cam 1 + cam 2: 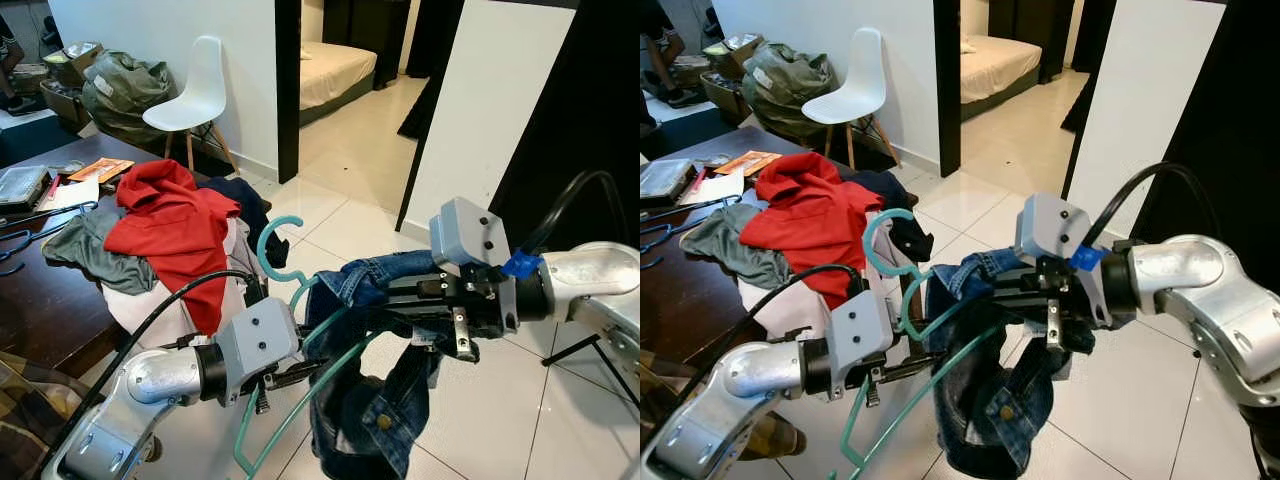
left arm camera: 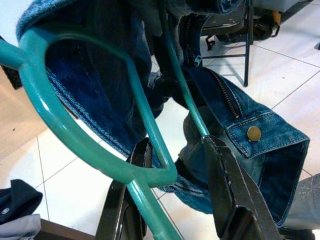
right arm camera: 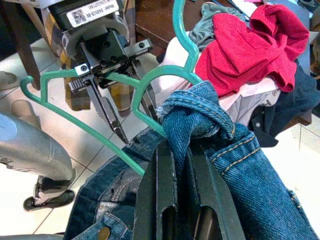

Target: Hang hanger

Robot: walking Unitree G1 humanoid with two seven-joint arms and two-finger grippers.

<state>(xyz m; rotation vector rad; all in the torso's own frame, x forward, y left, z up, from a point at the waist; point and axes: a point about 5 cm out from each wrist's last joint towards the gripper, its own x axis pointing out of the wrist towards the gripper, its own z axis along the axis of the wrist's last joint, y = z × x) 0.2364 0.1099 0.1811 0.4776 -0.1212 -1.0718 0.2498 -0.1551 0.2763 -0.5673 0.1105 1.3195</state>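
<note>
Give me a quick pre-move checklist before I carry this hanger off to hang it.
1. Left gripper on the green hanger: ok, its fingers straddle the frame near the neck.
2. Right gripper on the jeans: ok, fingers pinch a bunched fold.
3. Jeans seated on the hanger: not ok; they are draped in a lump over one side and hang low.
4. Hook free: ok, it stands clear above the jeans.
5. Clearance from the clothes pile on the table: cannot tell, the hook looks close to it.
6. Rail to hang on: cannot tell.
</note>
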